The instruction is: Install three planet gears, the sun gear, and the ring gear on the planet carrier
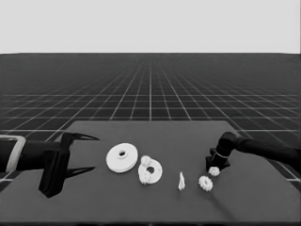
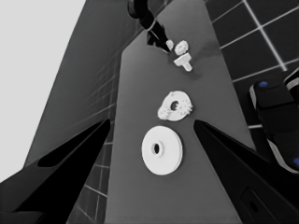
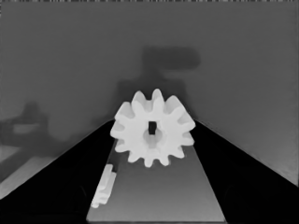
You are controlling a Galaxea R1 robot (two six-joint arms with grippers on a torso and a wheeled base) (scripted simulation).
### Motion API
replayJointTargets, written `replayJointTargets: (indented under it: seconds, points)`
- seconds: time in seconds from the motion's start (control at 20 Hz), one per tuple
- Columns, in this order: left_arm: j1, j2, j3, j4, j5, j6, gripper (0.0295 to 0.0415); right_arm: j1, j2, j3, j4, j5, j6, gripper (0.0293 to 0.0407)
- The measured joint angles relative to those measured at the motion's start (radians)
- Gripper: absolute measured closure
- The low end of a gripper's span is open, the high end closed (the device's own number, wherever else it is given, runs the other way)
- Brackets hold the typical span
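Pinching a toothed white gear [image 3: 153, 128] with a square-cut hole, the right gripper [image 1: 215, 168] is hovering at the table's [image 1: 150, 197] right; the left gripper [image 1: 80, 153] is waiting at the left, fingers spread.

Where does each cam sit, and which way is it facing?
Head view: above the table's near side, looking down across it to the horizon; left gripper at the picture's left, right gripper low over a gear at the right.
Left wrist view: on the waiting left arm, looking along the table, turned sideways; its own fingers rise from the bottom edge.
Right wrist view: on the right arm, facing the tabletop; a gear sits between its fingers.
Shared: head and left wrist views both show the larger round part.
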Motion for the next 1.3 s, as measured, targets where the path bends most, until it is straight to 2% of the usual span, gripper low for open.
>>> replayJointTargets:
  seconds: [0.2, 0.25, 0.3, 0.4, 0.5, 0.7, 0.75, 0.8, 0.85, 1.0, 1.2, 1.3]
  points:
    - [0.0, 0.0, 0.0, 0.0, 0.0, 0.0, 0.0326, 0.0, 0.0, 0.0, 0.0, 0.0, 0.0, 0.0388]
    - [0.0, 0.0, 0.0, 0.0, 0.0, 0.0, 0.0326, 0.066, -0.039, 0.081, 0.044, -0.064, 0.025, 0.0388]
    - [0.0, 0.0, 0.0, 0.0, 0.0, 0.0, 0.0326, 0.122, -0.058, 0.115, 0.077, -0.102, 0.035, 0.0388]
    - [0.0, 0.0, 0.0, 0.0, 0.0, 0.0, 0.0326, 0.174, -0.069, 0.134, 0.112, -0.136, 0.039, 0.0388]
    - [0.0, 0.0, 0.0, 0.0, 0.0, 0.0, 0.0326, 0.191, -0.071, 0.138, 0.124, -0.148, 0.04, 0.0388]
    - [0.0, 0.0, 0.0, 0.0, 0.0, 0.0, 0.0326, 0.198, -0.071, 0.139, 0.13, -0.153, 0.04, 0.0388]
    - [0.0, 0.0, 0.0, 0.0, 0.0, 0.0, 0.0326, 0.199, 0.04, 0.268, 0.087, -0.2, 0.379, 0.0388]
    - [0.0, 0.0, 0.0, 0.0, 0.0, 0.0, 0.0326, 0.2, 0.257, 0.274, 0.079, -0.231, 0.547, 0.0387]
    - [0.0, 0.0, 0.0, 0.0, 0.0, 0.0, 0.0326, 0.2, 0.41, 0.201, 0.081, -0.24, 0.598, 0.0387]
    - [0.0, 0.0, 0.0, 0.0, 0.0, 0.0, 0.0326, 0.2, 0.584, 0.045, 0.086, -0.241, 0.596, 0.0387]
    - [0.0, 0.0, 0.0, 0.0, 0.0, 0.0, 0.0326, 0.199, 0.62, -0.002, 0.087, -0.24, 0.587, 0.0387]
    - [0.0, 0.0, 0.0, 0.0, 0.0, 0.0, 0.0326, 0.096, 0.637, -0.061, -0.011, -0.209, 0.552, 0.0387]
